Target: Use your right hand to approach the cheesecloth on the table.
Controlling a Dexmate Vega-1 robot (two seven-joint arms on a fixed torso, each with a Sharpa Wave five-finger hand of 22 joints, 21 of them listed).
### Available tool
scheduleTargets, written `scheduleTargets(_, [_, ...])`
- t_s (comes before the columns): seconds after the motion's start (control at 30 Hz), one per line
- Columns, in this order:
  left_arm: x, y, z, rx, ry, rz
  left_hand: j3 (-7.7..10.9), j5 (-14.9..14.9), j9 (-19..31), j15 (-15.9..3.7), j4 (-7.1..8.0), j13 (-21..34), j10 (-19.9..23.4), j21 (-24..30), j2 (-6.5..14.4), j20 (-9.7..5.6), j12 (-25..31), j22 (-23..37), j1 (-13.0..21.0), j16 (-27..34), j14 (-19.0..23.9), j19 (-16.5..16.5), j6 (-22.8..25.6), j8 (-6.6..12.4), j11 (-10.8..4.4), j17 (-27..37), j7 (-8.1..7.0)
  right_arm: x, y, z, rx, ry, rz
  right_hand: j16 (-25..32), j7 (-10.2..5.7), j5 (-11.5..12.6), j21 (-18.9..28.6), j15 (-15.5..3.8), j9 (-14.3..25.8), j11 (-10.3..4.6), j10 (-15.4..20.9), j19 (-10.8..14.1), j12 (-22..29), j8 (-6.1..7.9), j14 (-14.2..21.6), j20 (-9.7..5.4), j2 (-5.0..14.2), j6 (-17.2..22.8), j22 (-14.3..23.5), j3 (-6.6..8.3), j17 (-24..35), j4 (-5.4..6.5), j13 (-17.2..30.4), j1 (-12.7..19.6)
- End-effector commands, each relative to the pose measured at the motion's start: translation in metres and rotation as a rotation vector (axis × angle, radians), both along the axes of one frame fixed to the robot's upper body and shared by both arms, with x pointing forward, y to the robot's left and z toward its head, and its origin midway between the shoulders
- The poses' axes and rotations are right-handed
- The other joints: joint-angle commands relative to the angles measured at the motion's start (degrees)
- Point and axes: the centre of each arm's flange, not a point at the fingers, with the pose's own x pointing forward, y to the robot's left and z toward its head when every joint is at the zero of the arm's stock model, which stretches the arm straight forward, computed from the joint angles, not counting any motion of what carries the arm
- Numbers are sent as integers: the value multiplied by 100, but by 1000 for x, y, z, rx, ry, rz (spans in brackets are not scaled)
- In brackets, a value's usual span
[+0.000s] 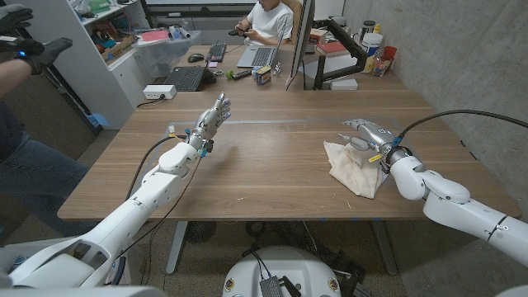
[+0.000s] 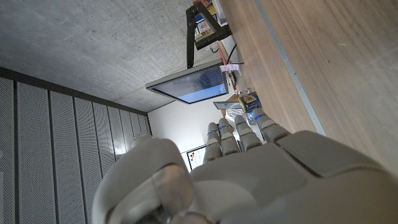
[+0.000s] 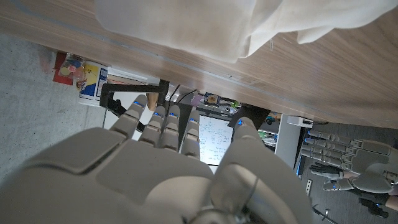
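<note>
The cheesecloth (image 1: 350, 169) is a crumpled cream cloth lying on the right part of the wooden table (image 1: 264, 165). My right hand (image 1: 368, 134) is at the cloth's far edge, fingers stretched out and holding nothing. In the right wrist view the cheesecloth (image 3: 211, 25) lies on the table just beyond the right hand (image 3: 168, 168), whose fingers point past it. My left hand (image 1: 212, 117) is held up over the table's left middle, fingers extended and empty, far from the cloth. The left hand (image 2: 249, 168) also fills the lower part of its own wrist view.
At the table's far end are a laptop (image 1: 186, 77), a keyboard (image 1: 216, 53), a monitor (image 1: 299, 45) and a seated person (image 1: 268, 21). A white power strip (image 1: 158, 91) sits at the far left corner. Another person's gloved hand (image 1: 33, 51) is at the left edge.
</note>
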Motion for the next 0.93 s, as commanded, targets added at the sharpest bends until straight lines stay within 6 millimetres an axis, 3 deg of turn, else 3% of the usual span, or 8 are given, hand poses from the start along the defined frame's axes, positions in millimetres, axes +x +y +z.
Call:
scheduleTargets(0.03, [4,-2,0,0,8,-2,-35,-30,32,18,2,31,14,32,25,39,-17,22,18,3,11,-6,51,-7,-30,16,-4,5,0,-5,-24,28,-9,28,-34,9,25,-17,27,-23,10,-36,-5,-14,6,7,1,-6,15,4,11,-36,33,13])
scheduleTargets(0.93, [13,-4,2,5,15,-9,-52,-44,33,23,4,31,13,29,43,45,-18,22,38,5,14,-18,57,-8,-24,16,-1,10,0,-11,-27,68,-20,40,-47,12,35,-36,28,-15,18,-55,8,-9,30,25,-4,-4,17,5,10,-50,34,18])
